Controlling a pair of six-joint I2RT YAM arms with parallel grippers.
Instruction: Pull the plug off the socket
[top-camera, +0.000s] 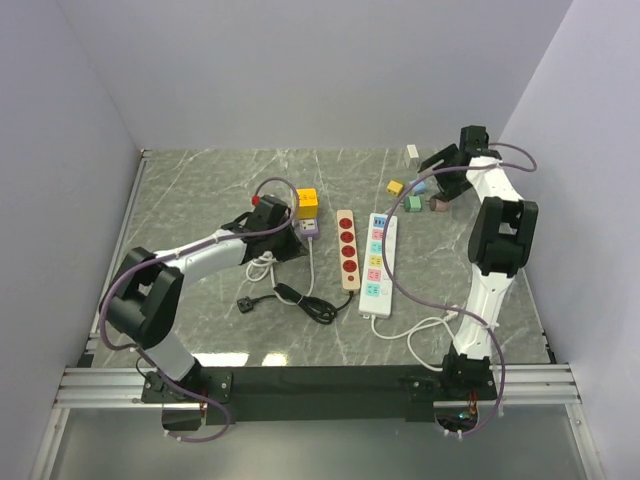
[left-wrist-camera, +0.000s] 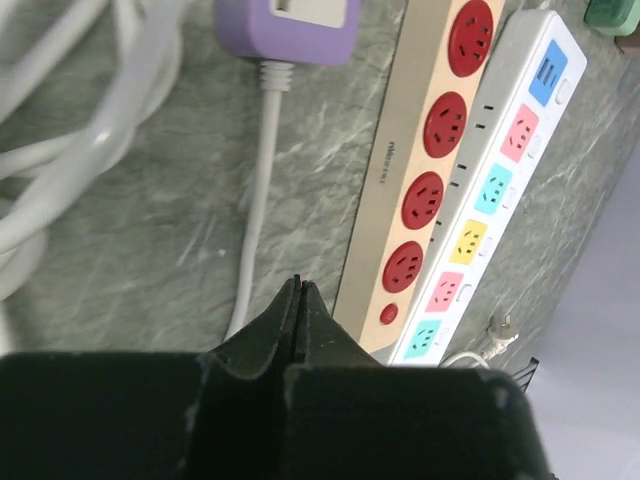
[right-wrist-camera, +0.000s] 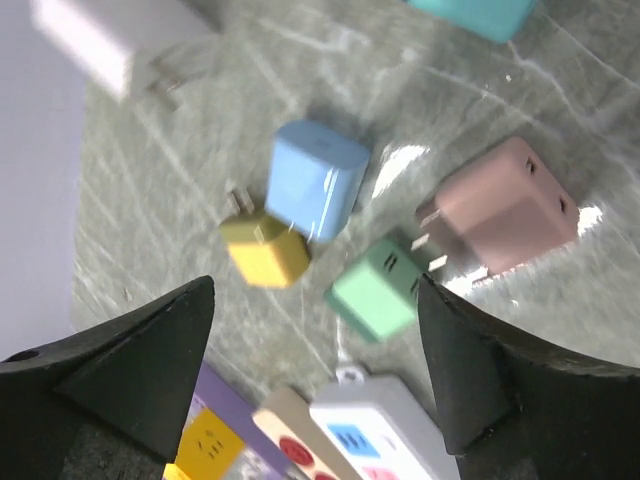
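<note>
Enclosure, three sides: plain pale lavender-white panel walls (top-camera: 300, 70).
Grey-green veined marble-pattern tabletop (top-camera: 200, 180) fills mid-frame; silver aluminium rail (top-camera: 100, 385) along bottom edge; light even, diffuse.

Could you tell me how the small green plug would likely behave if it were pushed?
The green plug looks boxy and rigid and lies flat, so it would probably slide rather than roll. Being small, it seems light; a nudge may well knock it against the pink plug beside it.

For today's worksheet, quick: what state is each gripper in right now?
Left gripper: closed, holding nothing.
Right gripper: open, holding nothing.
</note>
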